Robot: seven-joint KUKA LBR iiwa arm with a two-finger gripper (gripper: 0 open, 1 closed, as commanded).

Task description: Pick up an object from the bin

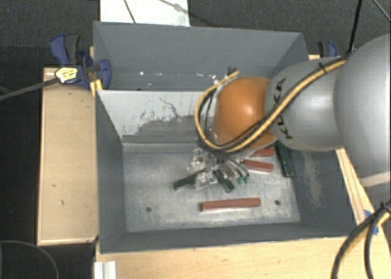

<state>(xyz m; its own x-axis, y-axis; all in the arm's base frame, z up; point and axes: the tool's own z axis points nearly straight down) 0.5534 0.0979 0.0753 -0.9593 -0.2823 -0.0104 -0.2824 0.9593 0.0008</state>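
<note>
My gripper (pixel 203 165) is low in the middle of the bin, under the arm's orange cover, right over a small cluster of things. A dark, slim tool-like piece (pixel 185 182) sticks out to the left from beneath it. Small black and green parts (pixel 232 177) lie just to its right, touching it or very close. A reddish-brown flat bar (pixel 230 204) lies on the bin floor in front of the gripper, apart from it. What is directly under the gripper is hidden.
A second red bar (pixel 259 165) lies to the right, partly under the arm. A dark green stick (pixel 285 160) sits beside it near the right wall. The arm and its cables cover the bin's right rear.
</note>
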